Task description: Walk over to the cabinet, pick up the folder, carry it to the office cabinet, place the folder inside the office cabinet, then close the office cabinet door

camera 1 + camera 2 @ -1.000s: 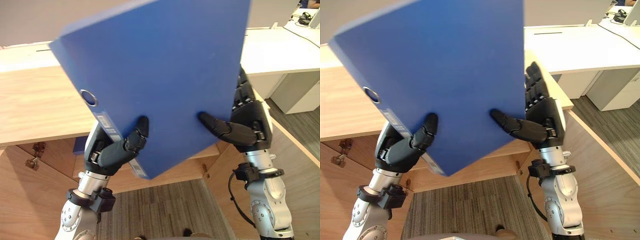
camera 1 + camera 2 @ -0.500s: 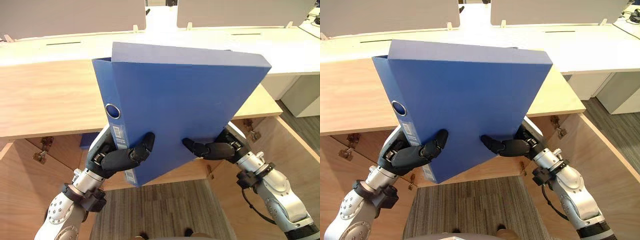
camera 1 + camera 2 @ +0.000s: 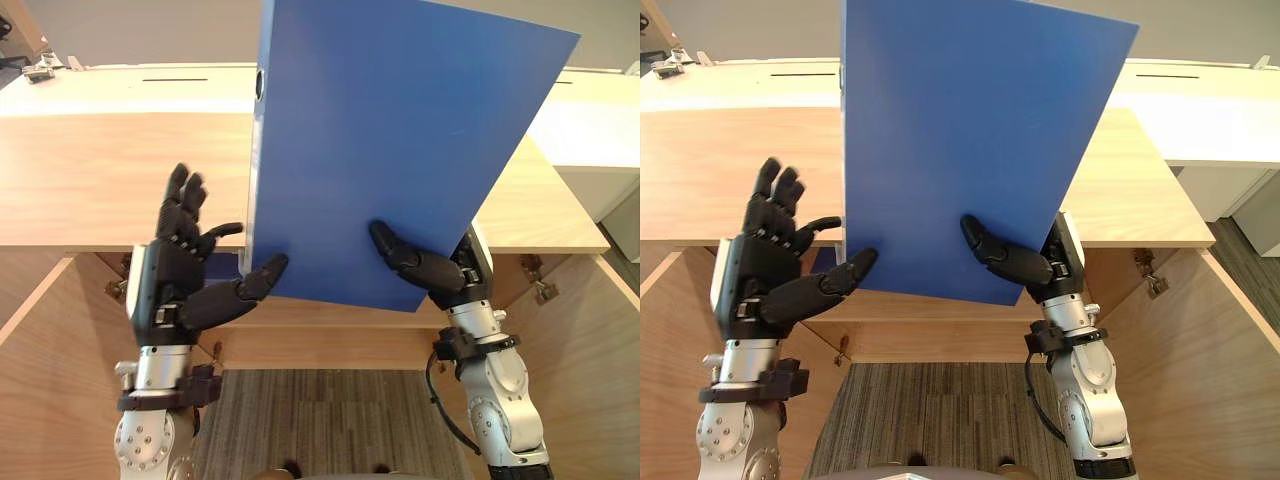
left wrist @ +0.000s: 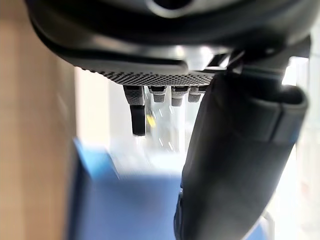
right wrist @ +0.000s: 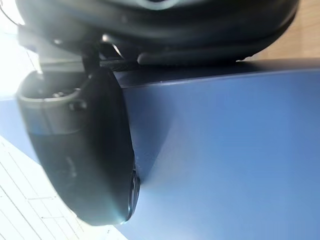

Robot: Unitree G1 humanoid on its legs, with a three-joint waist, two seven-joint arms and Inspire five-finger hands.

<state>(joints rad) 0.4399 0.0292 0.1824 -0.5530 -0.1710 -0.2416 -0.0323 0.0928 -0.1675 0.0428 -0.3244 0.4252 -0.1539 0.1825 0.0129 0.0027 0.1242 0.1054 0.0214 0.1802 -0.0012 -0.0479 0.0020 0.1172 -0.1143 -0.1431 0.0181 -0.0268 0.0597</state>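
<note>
I am holding the blue rigid ring-binder folder (image 3: pixel 400 150) up in front of me, above both hands. Its long axis is standing close to upright and leaning a little toward my right. Its spine is running along the edge on my left-hand side.

My right hand (image 3: pixel 440 275) is doing the carrying. Its thumb is pressing on the near face by the lower right corner and its palm is sitting behind the cover. The fingers behind the cover are hidden, so I am judging this a pinch grip from the thumb and palm alone.

My left hand (image 3: pixel 175 285) is standing just beside the spine with its fingers straight and pointing up, grasping nothing. Only its thumb is reaching across to touch the lower left corner.

The light wooden office cabinet (image 3: pixel 90 180) is lying ahead of and below both hands. Its open wooden doors (image 3: pixel 580 360) are swinging out on either side, and the opening is sitting under the top panel, lower than the folder's bottom edge.

In my judgement the coming move is turning on that relation: the folder is riding high and upright while the opening is low. It is needing to come down and forward, with the right hand the one placed to lead.
</note>
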